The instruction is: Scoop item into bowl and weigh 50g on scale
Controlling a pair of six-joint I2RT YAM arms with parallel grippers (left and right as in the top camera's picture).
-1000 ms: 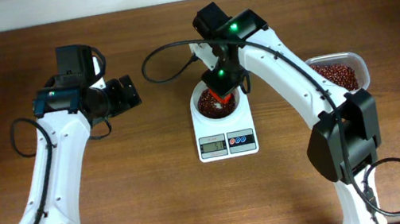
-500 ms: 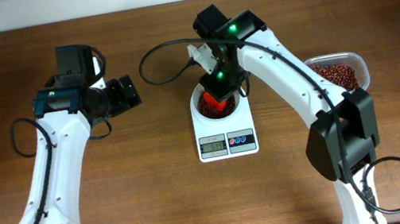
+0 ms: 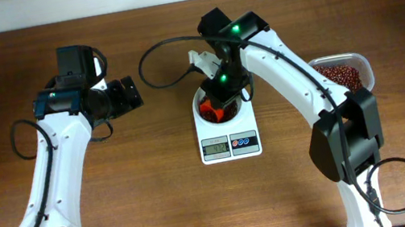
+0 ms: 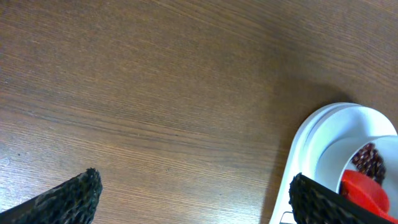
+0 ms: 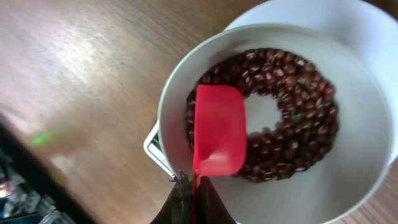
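Tabletop [image 3: 159,202]: scale [image 3: 230,147] centre.
Right gripper [image 5: 194,196]: clenched on red scoop [image 5: 217,130].
Change: scoop emptied into bowl [image 5: 367,186]; reading likely up.
Left gripper [image 3: 131,94]: released.

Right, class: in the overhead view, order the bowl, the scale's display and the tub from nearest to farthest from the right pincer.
1. Bowl, directly under the right pincer.
2. Display, just in front of the bowl.
3. Tub, well off to the right.
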